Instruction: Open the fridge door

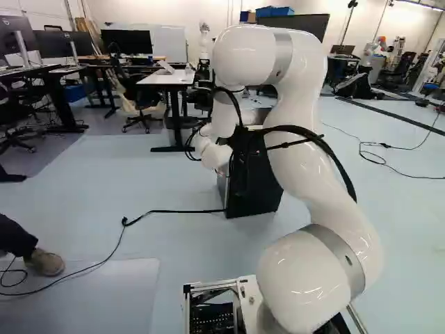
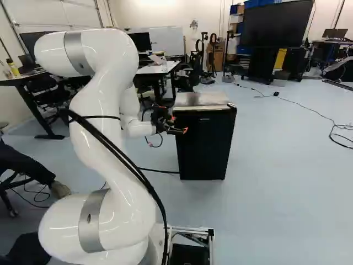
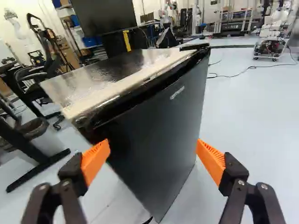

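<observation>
Pale floor (image 2: 276,204) carries the black fridge (image 2: 203,146) ahead of the pincer (image 3: 153,155), its fingers (image 3: 96,158) wide apart, and one should hook the closed door (image 3: 163,123) by its edge, probably opposite the corner cap (image 3: 195,46) suggesting a hinge, then swing gently outward.

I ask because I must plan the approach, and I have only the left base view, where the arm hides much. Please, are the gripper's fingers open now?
Observer: Yes, the wrist view shows the gripper with its two fingers standing wide apart.
Operator: Thank you. And at which part of the fridge does it show from the other side?
Observer: In the right base view, it shows by the upper left corner of the fridge door.
</observation>
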Robot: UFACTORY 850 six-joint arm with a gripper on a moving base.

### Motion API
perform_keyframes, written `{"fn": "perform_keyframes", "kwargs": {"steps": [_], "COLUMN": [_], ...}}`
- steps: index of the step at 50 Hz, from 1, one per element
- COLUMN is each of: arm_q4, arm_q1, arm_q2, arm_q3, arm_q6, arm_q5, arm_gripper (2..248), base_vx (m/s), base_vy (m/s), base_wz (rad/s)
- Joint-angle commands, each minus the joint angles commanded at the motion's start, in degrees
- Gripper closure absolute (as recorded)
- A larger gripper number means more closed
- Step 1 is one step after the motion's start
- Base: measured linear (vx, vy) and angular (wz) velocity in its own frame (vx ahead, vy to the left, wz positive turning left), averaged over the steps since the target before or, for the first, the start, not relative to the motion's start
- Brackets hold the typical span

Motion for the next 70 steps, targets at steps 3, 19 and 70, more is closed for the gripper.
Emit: {"fn": "perform_keyframes", "kwargs": {"steps": [3,19,70], "arm_q4": [0.17,1.06,1.15], "arm_q1": [0.01,0.35,7.97], "arm_q2": [0.61,2.91,0.8], "arm_q3": [0.99,4.72,1.27], "arm_q6": [0.0,0.0,0.0], "arm_q5": [0.0,0.0,0.0], "arm_gripper": [3,3,3], "base_vx": [0.0,0.0,0.0], "base_vy": [-0.039,-0.006,0.0], "base_wz": [0.024,-0.001,0.0]}}
